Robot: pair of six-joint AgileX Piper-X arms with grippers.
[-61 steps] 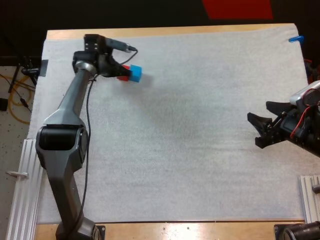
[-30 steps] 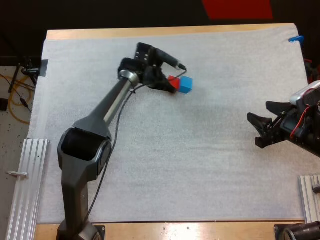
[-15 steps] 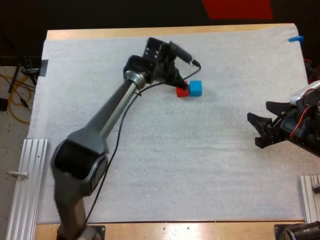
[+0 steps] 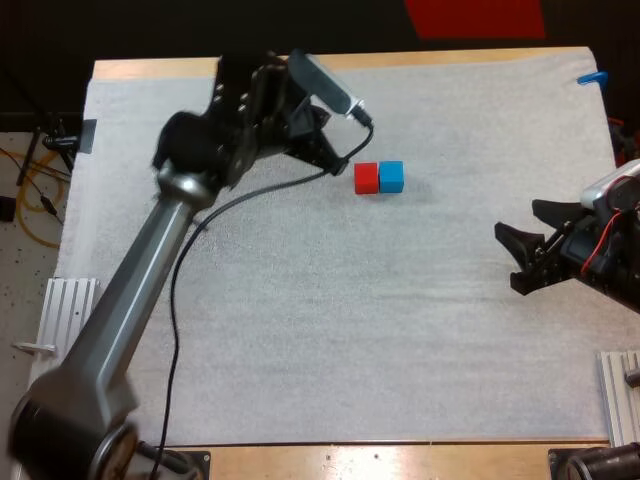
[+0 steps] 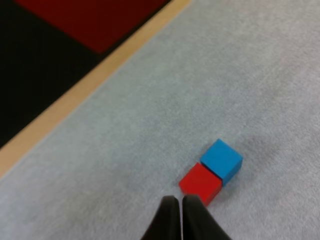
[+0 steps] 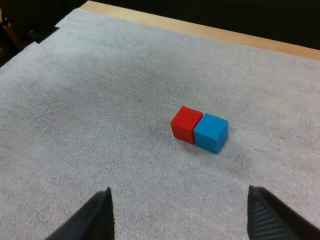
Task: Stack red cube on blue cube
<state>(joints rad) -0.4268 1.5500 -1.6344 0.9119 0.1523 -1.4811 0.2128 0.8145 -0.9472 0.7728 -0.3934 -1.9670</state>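
Right gripper (image 6: 180,191) first, high over the right edge of the white textured mat (image 4: 300,330). Its two black fingers stand wide apart with nothing between them. It faces across the mat toward the cubes and is well apart from them.

Farther up the mat, there they are: the small red cube (image 4: 367,178) and the small blue cube (image 4: 391,177). Both sit flat on the mat, side by side and touching (red on the robot's left, blue on its right). No stack yet: the red cube is beside the blue one, not on it.

Beyond them, to the left, the left gripper (image 5: 176,200) hangs high above the mat, well away from the red cube. Its fingers are pressed together on nothing, and their tips are clear of the cube.

Past it all, the pale wooden table (image 4: 400,60) shows a bare strip along the mat's far edge.
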